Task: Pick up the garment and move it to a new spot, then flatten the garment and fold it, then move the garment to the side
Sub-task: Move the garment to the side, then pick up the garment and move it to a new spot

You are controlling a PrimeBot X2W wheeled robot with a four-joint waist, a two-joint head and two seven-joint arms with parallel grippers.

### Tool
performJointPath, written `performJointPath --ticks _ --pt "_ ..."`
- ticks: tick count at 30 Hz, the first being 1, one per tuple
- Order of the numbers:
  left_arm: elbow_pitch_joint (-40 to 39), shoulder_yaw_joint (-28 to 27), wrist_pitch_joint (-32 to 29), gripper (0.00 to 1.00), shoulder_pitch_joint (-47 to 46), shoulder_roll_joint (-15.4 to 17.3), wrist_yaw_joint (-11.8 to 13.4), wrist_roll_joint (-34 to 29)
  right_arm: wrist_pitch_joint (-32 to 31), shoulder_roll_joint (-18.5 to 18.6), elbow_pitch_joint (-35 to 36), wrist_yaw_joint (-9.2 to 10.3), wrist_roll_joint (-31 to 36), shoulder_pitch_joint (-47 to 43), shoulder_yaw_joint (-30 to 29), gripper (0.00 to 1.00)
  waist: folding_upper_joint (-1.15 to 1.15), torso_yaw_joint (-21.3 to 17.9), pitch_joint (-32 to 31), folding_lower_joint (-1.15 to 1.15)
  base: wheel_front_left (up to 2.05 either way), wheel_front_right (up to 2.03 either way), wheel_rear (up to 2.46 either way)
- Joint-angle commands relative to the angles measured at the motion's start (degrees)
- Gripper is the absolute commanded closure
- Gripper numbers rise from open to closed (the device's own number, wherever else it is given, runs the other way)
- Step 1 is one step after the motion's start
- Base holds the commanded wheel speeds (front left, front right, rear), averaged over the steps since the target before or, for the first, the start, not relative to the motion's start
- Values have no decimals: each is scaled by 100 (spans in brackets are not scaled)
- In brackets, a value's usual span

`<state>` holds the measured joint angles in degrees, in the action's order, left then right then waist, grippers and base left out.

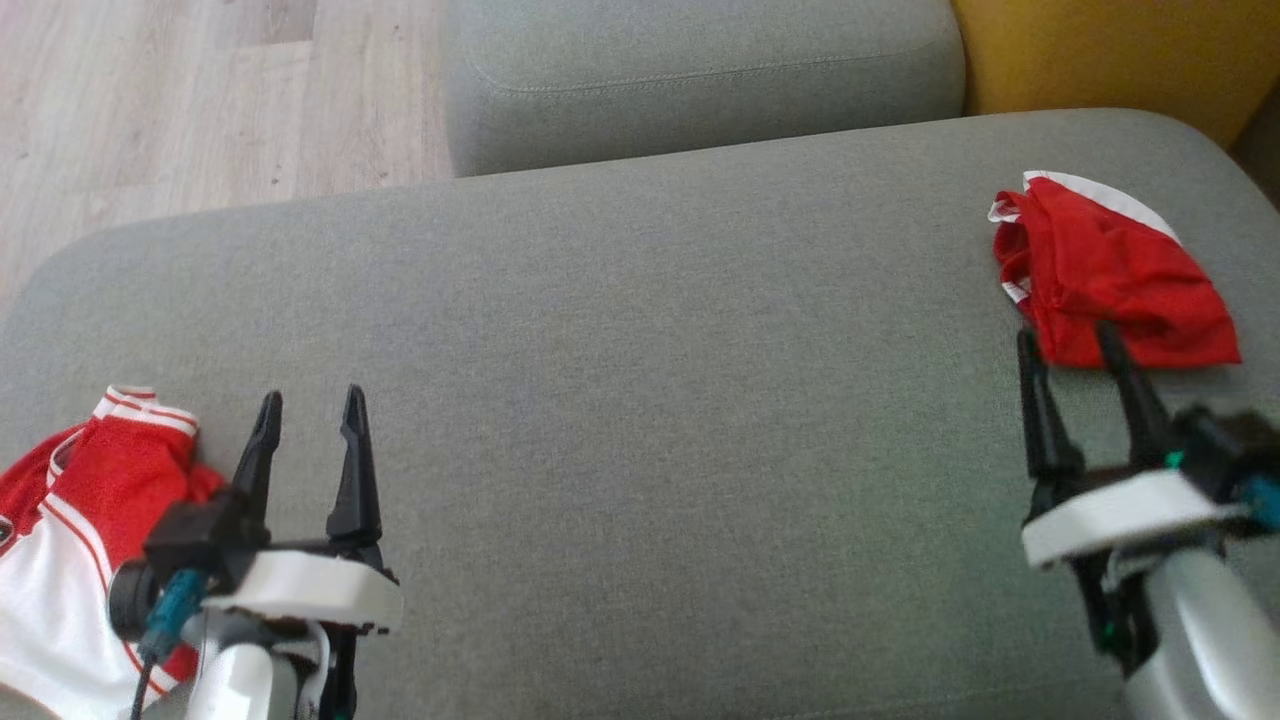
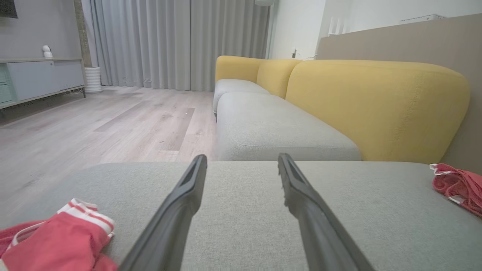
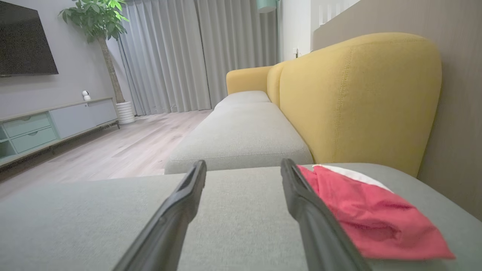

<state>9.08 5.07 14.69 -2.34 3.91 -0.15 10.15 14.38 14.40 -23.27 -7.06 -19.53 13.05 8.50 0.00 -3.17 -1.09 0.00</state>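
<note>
Two grippers, left (image 1: 310,400) and right (image 1: 1065,338), hover with jaws apart, holding nothing.
The grey seat cushion (image 1: 640,420) is bare in the middle. The folded red garment (image 1: 1110,275) lies at its right end, seemingly set aside, and the crumpled red-and-white jersey (image 1: 80,520) probably waits at the left.

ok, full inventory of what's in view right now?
seat cushion: 2, grey, near one under both garments, other beyond it
backrest: several, yellow, along the cushions' right
jersey: 1, red and white, crumpled, near cushion's left end
red garment: 1, white trim, near cushion's right end
floor: pale wood, left
curtains: grey, far wall
sideboard: 1, grey-green, under TV
plant: 1, green
left gripper: open, beside jersey
right gripper: open, at red garment's near edge
</note>
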Motion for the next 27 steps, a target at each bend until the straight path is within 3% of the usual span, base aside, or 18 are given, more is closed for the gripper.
performJointPath --ticks 1,8,27 --pt "-244 -218 30 0 -139 26 30 -57 61 -52 372 -43 122 49 -21 0 0 4 13 0 0 0 0" --pt "-264 -266 30 0 -21 -36 24 -195 62 -411 718 -43 479 -556 -162 0 0 30 31 0 0 0 0" --pt "-112 -341 30 0 -69 -91 -39 -299 62 -513 734 -43 518 -596 -140 0 0 186 -16 0 0 0 0"
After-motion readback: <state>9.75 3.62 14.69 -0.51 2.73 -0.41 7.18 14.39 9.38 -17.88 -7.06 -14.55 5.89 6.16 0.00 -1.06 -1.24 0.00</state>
